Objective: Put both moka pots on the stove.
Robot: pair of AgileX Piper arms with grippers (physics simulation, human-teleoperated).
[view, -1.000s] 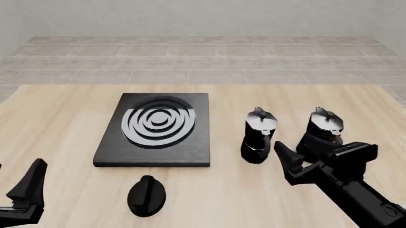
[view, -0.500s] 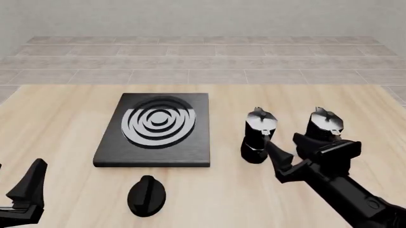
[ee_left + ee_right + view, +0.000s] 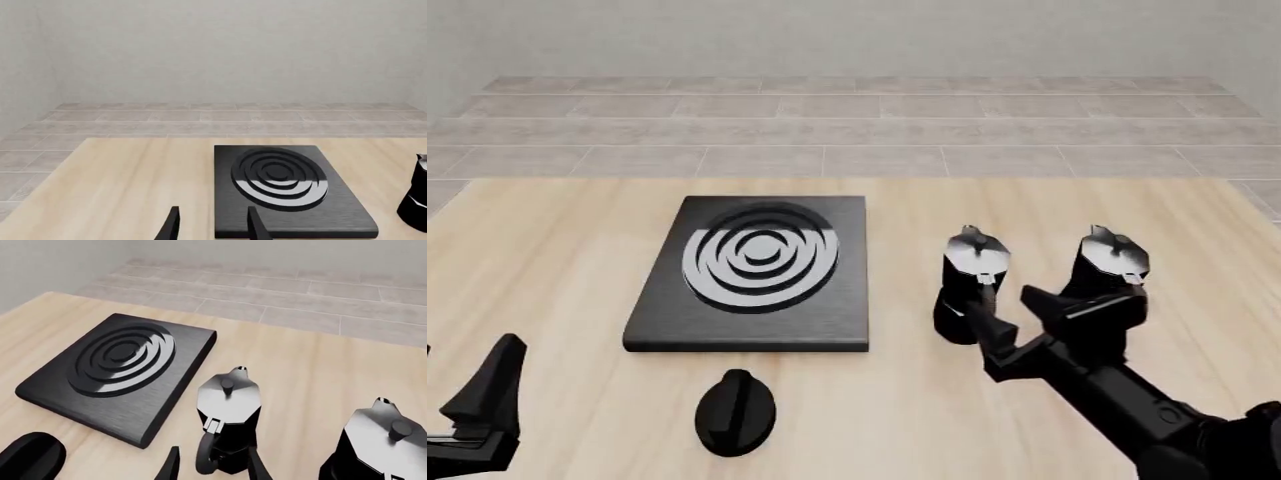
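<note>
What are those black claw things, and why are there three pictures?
They are a robot's two arms inside a computer simulation, each ending in a pincer. One picture looks down from above the table. The other two come from little cameras riding on each arm. On the wooden table lie a flat black stove with silver rings, a low black knob, and two small black coffee pots. The right pincer is open and close to the nearer pot; the other pot stands beside it. The left pincer waits open near the table's front edge. Nothing is held yet.
</note>
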